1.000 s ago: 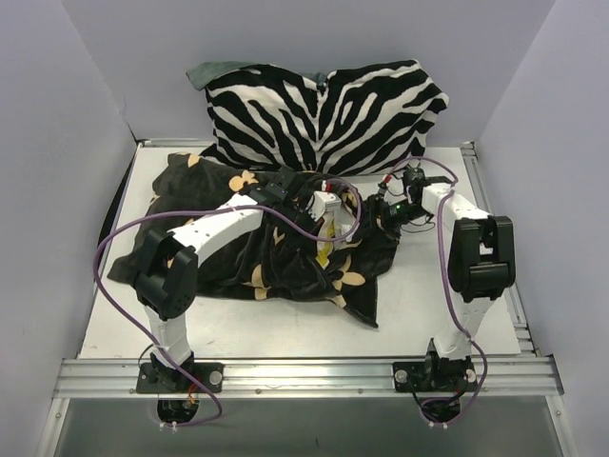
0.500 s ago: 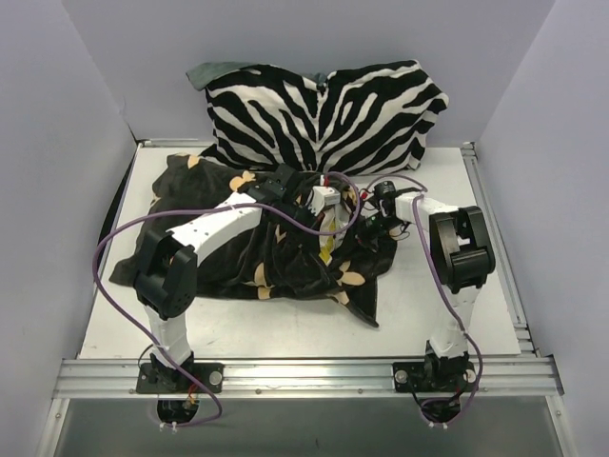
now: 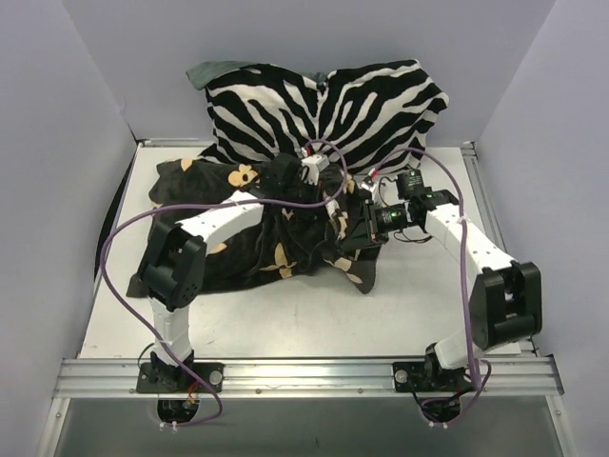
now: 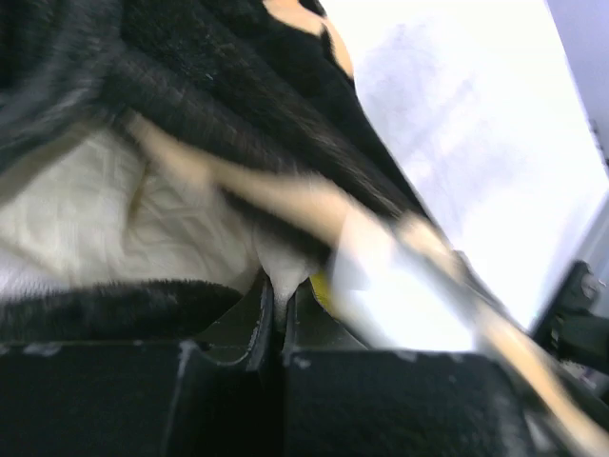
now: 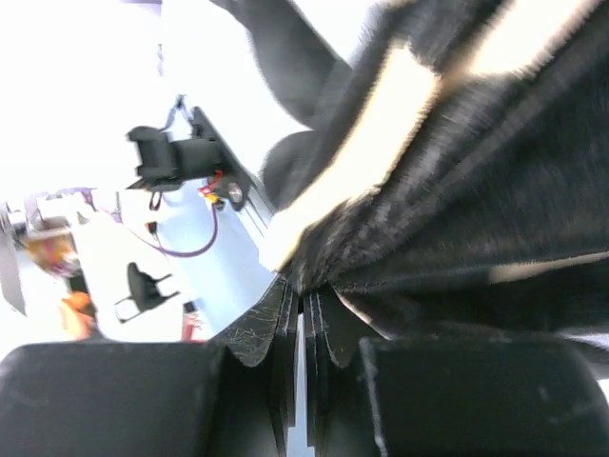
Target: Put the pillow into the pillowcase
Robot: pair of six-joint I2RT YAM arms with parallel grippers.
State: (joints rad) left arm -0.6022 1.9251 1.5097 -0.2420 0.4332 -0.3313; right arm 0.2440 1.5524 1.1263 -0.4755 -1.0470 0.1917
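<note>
I am clenching my left pincer (image 4: 278, 297) on a fold of the cream pillow (image 4: 105, 224). In the left wrist view the jaws are standing almost together, with a narrow tongue of pale cloth pinched between them. Only a crumpled cream patch of the pillow is showing. The pillowcase (image 3: 252, 262) is closing over it from above and from the near side, and motion blur is smearing the orange motifs into streaks. I cannot tell how much of the pillow is lying inside.

From overhead I cannot pick the pillow out at all. The black case is lying bunched across the left and middle of the table (image 3: 314, 319), and my left arm is stretching over it, with its wrist up against the lower edge of the zebra-striped cushion (image 3: 324, 109) and its fingertips lost in the dark cloth there.

I am gripping the pillowcase with my right pincer (image 5: 303, 303) at the fabric's right-hand end. The jaws are pressing tight on gathered black pleats, and the fabric is filling most of the right wrist view. Much of the rest of that view is glaring white, so the table is hard to read there.
</note>
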